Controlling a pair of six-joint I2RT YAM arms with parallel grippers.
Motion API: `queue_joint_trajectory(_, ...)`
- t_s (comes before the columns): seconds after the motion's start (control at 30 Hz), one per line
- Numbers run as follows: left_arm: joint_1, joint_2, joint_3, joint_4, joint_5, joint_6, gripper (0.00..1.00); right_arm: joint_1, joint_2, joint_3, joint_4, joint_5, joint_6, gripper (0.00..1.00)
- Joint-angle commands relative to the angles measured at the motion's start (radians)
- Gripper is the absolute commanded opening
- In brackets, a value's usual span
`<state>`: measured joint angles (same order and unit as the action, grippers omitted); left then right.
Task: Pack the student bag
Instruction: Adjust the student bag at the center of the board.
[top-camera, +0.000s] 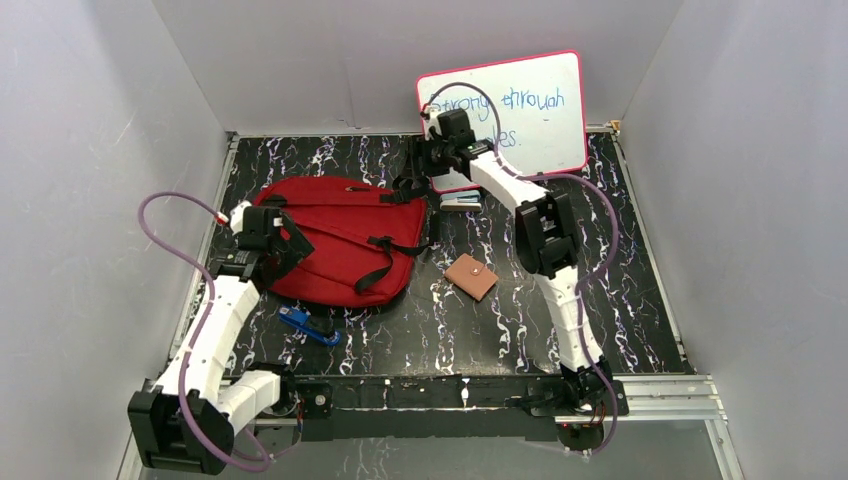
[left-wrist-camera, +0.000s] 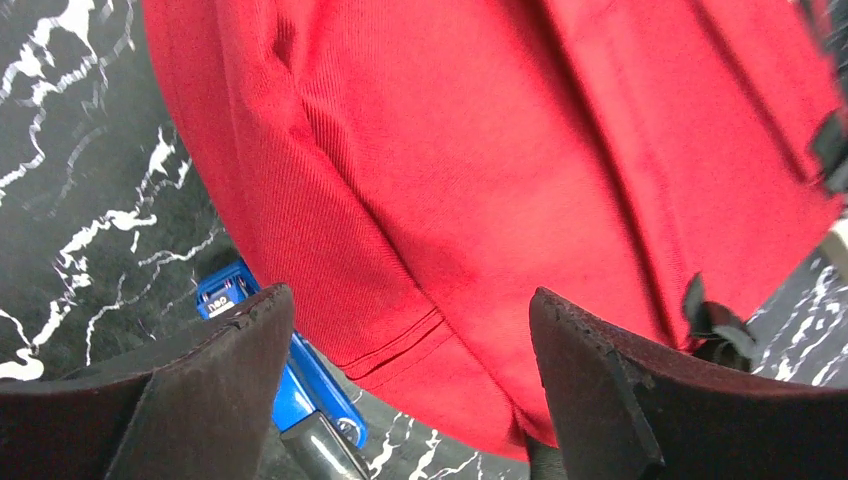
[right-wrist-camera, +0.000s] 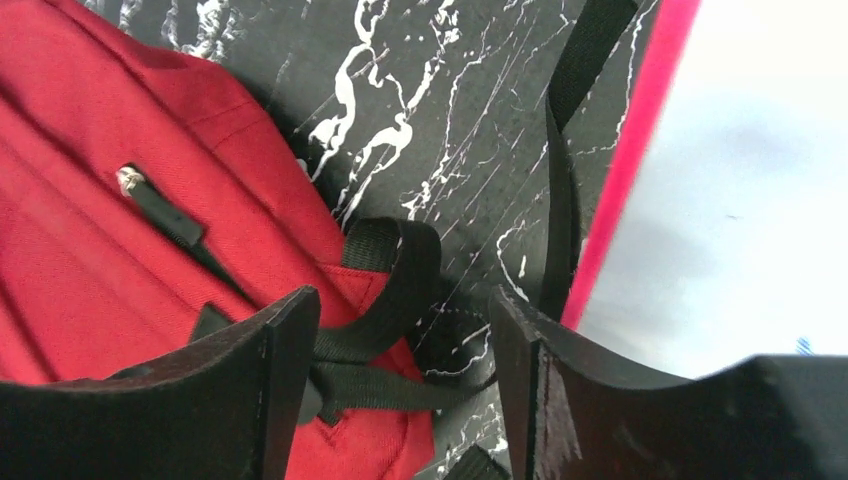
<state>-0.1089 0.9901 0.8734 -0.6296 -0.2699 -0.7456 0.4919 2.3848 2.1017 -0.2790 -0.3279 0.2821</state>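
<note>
Two arms, both at the bag. Your L gripper (left-wrist-camera: 410, 300) hangs over the student bag's (top-camera: 335, 235) near-left edge, jaws spread wide, nothing pinched. Blue tool (top-camera: 308, 325) lies just beside that edge. Bag lies flat, left-centre on the marbled table (top-camera: 600, 330). Your R gripper (right-wrist-camera: 405, 300) is at its far-right corner, jaws apart w/ the black strap loop (right-wrist-camera: 400, 255) between, not squeezed. Tan wallet (top-camera: 470, 276) sits right of the bag; whiteboard (top-camera: 520, 105) leans at the back.
</note>
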Motion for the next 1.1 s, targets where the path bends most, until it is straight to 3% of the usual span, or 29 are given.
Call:
queue_joint_trajectory(0.0,-0.003,0.026,-0.048,0.052,0.064,-0.030,0.84,0.034,0.080,0.157,-0.072,0.052,-0.073,0.68)
queue_joint_trajectory(0.13,-0.003,0.060,-0.080,0.106,0.054,-0.019,0.84,0.065,0.141,0.233,-0.130,0.093,-0.133,0.64)
queue_joint_trajectory(0.3,-0.003,0.169,-0.089,0.205,0.044,-0.009,0.85,0.106,0.112,0.152,-0.142,0.096,-0.203,0.58)
queue_joint_trajectory(0.73,0.000,0.507,-0.004,0.414,0.029,0.061,0.87,0.219,-0.227,-0.405,-0.067,0.035,-0.221,0.51)
queue_joint_trajectory(1.07,0.000,0.782,0.262,0.513,0.129,0.166,0.88,0.317,-0.495,-0.801,0.153,-0.097,-0.009,0.51)
